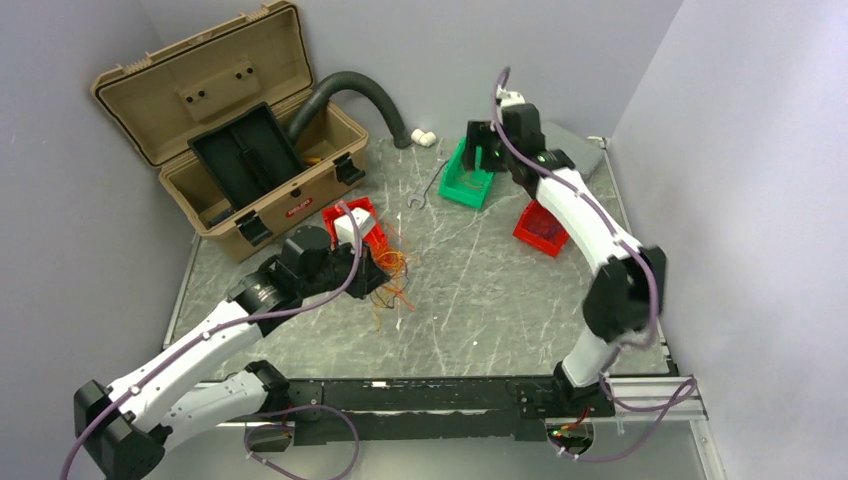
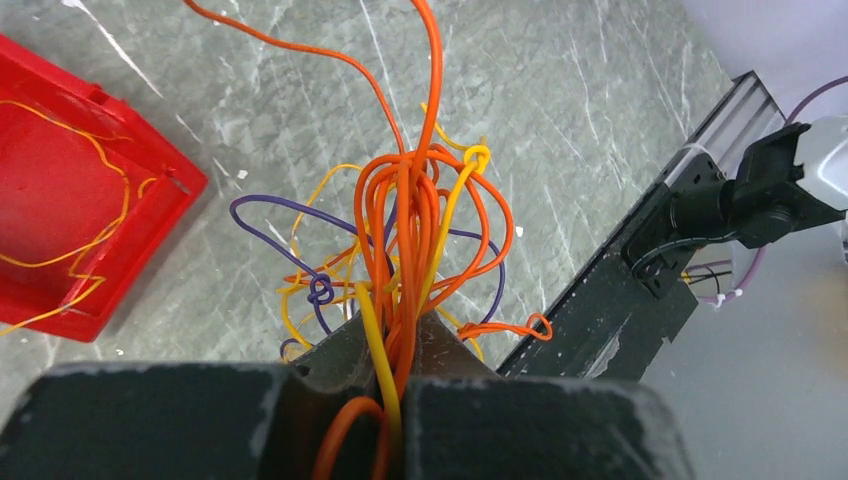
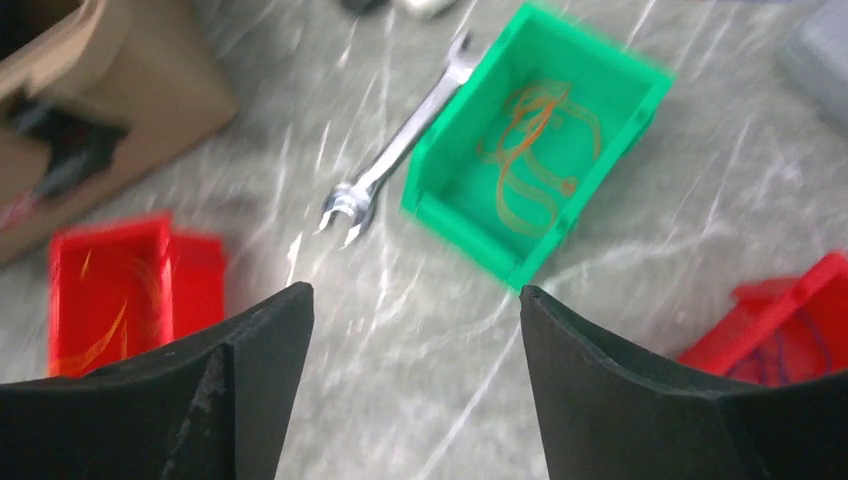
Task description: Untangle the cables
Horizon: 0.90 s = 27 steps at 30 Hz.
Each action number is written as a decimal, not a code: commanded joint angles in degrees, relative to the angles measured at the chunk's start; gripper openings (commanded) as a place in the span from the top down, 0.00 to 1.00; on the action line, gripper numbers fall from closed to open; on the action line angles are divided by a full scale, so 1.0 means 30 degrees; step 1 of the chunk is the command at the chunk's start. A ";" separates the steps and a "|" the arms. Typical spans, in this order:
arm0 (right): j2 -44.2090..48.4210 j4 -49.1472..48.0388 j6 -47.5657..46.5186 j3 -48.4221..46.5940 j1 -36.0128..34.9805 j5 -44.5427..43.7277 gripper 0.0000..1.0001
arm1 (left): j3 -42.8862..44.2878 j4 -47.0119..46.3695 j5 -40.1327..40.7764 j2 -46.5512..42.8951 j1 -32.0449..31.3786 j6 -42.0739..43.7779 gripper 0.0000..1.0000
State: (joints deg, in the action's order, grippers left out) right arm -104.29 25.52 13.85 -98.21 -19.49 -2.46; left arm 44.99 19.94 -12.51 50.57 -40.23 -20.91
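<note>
Grey marbled tabletop (image 1: 500, 290): my left gripper (image 2: 396, 350) pinches the orange and yellow cables (image 2: 405, 215); my right gripper (image 3: 415, 300) hangs spread near a green bin (image 3: 460, 235).

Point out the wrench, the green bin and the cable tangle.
silver metal wrench (image 3: 404, 132), right wrist view, shaft
green plastic bin (image 3: 470, 241), right wrist view, front wall
orange-yellow cable tangle (image 2: 408, 230), left wrist view, central knot
</note>
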 commanded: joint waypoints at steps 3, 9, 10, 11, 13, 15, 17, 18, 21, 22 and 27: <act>0.8375 -0.5202 0.0234 1.1234 -0.0072 0.6143 0.20 | 0.0286 -0.2663 -0.1938 0.2009 -0.0405 -0.0514 0.98; 1.3682 -0.7163 0.0698 1.7454 -0.0351 1.0521 0.22 | 0.1966 -0.3435 -0.2335 0.4804 -0.1315 -0.0550 0.98; 1.4426 -0.7554 0.0989 1.8376 -0.0432 1.1019 0.22 | 0.2182 -0.3617 -0.2282 0.5085 -0.1410 -0.0669 0.99; 1.5233 -0.8171 0.1373 1.9455 -0.0556 1.1360 0.22 | 0.2359 -0.3823 -0.2301 0.5322 -0.1455 -0.0867 0.99; 1.7278 -0.9771 0.2428 2.2089 -0.0823 1.1190 0.23 | 0.2613 -0.4301 -0.2447 0.5699 -0.1474 -0.1278 0.99; 1.9141 -1.1373 0.3094 2.4393 -0.1211 1.0206 0.23 | 0.2996 -0.4524 -0.2567 0.5935 -0.1483 -0.1701 0.98; 2.0553 -1.2837 0.3686 2.6280 -0.1662 0.9715 0.23 | 0.3387 -0.4574 -0.2828 0.6136 -0.1498 -0.2007 0.98; 2.0997 -1.3446 0.3842 2.6892 -0.1863 0.9670 0.23 | 0.3618 -0.4605 -0.3032 0.6219 -0.1503 -0.2133 0.98; 2.1105 -1.4724 0.3824 2.7856 -0.2624 0.9624 0.24 | 0.4070 -0.4570 -0.3525 0.6422 -0.1518 -0.2555 0.98; 2.0847 -1.5099 0.3712 2.8012 -0.2874 0.9702 0.25 | 0.4206 -0.4561 -0.3595 0.6496 -0.1505 -0.2736 0.98; 1.9358 -1.8656 0.3236 2.9339 -0.4507 0.9601 0.23 | 0.4335 -0.5403 -0.4032 0.6032 -0.1503 -0.4066 0.98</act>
State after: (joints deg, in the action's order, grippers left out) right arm -43.86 -15.64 23.86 -12.91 -30.04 26.11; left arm 55.77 8.49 -21.78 69.71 -44.51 -28.88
